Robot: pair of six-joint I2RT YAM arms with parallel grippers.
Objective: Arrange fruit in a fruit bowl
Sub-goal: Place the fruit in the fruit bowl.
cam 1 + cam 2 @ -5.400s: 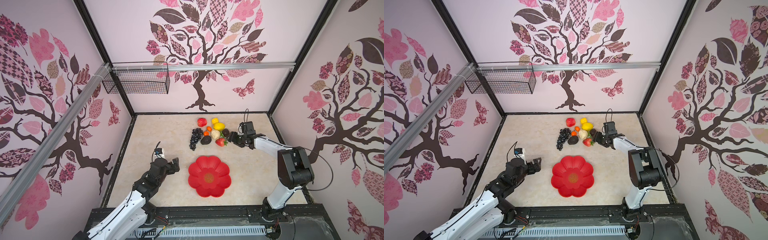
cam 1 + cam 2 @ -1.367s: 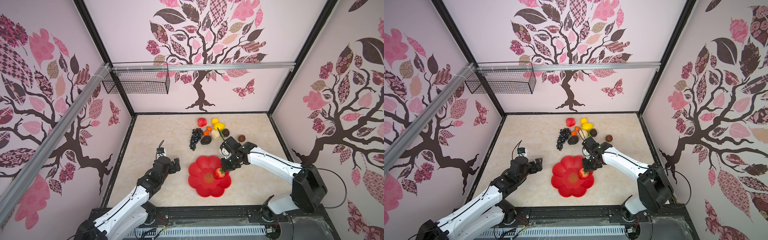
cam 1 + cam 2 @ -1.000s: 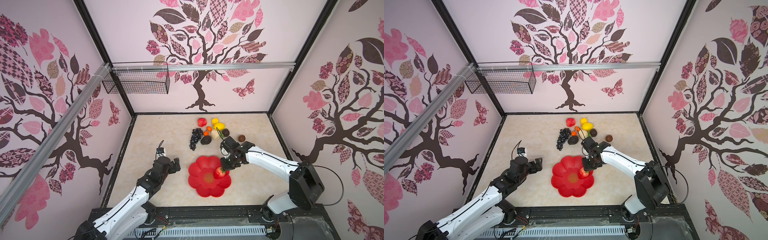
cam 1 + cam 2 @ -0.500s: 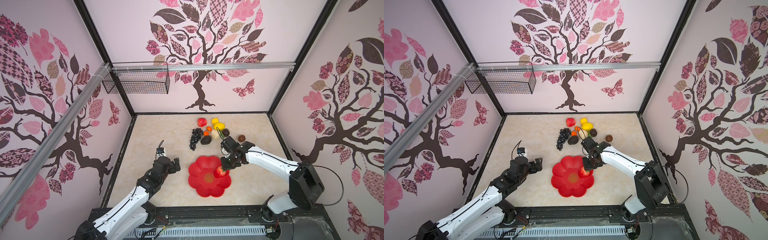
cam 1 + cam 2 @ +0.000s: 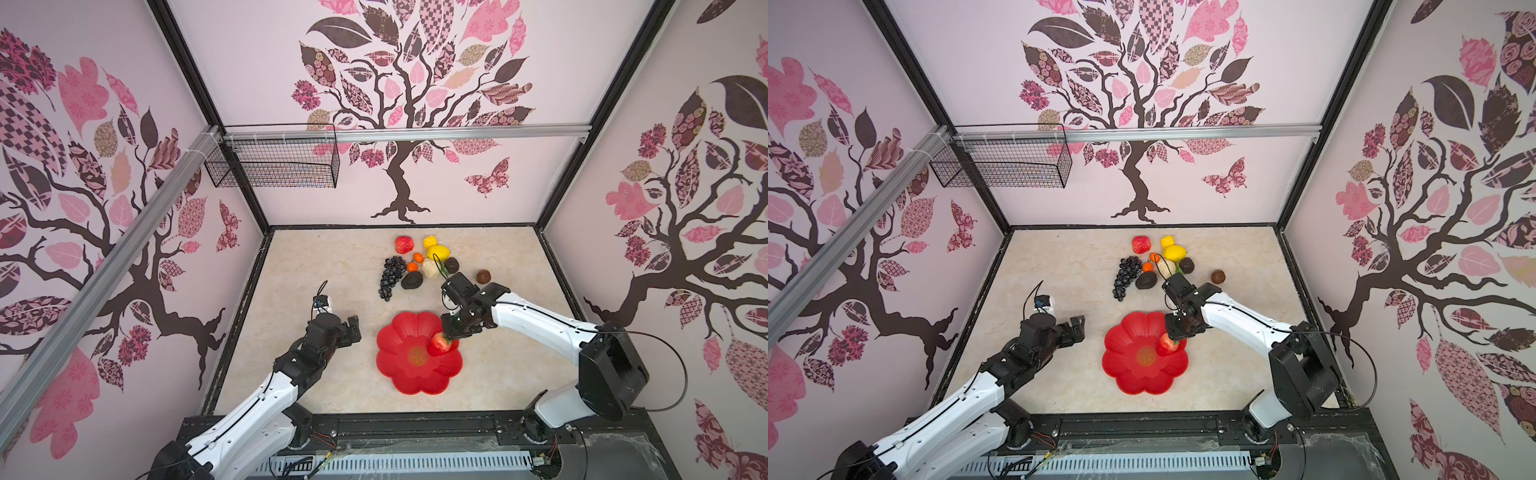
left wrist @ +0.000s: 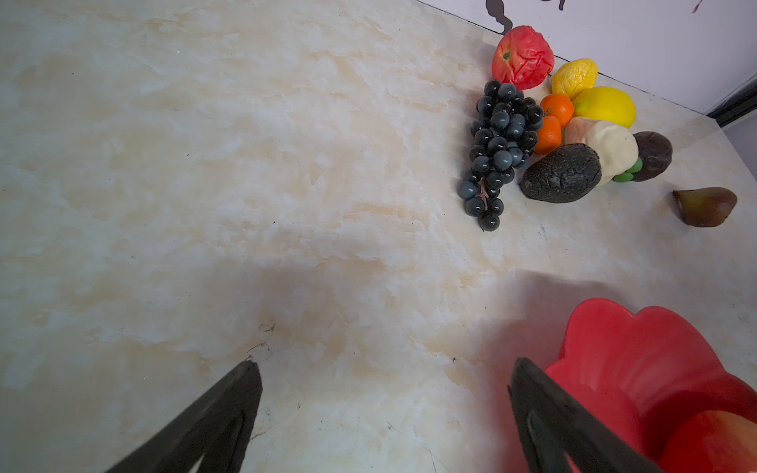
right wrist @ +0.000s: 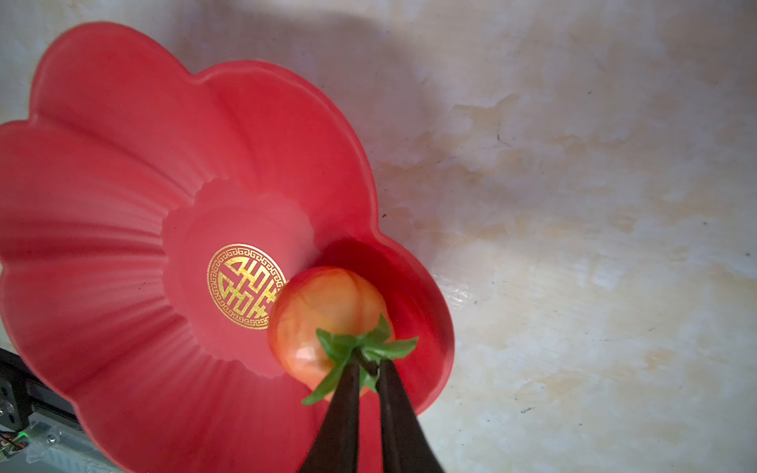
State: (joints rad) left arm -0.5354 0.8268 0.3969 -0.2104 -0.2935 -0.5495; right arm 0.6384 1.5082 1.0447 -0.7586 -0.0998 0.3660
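Strawberry (image 7: 327, 311) sits in my fruit bowl (image 7: 102, 164); right gripper (image 7: 368, 364) jaws around its leaves, grip unclear; left gripper (image 6: 385, 364) gapes empty; far-edge fruit pile (image 5: 430, 268) waits.

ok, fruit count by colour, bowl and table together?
Red: 2 (apple, strawberry)
Yellow: 2 (lemon, smaller yellow fruit)
Orange: 2 (oranges)
Dark: 3 (grape bunch, avocado, dark round fruit)
Cream: 1 (cream pear)
Brown: 1 (brown pear)
Total: 11
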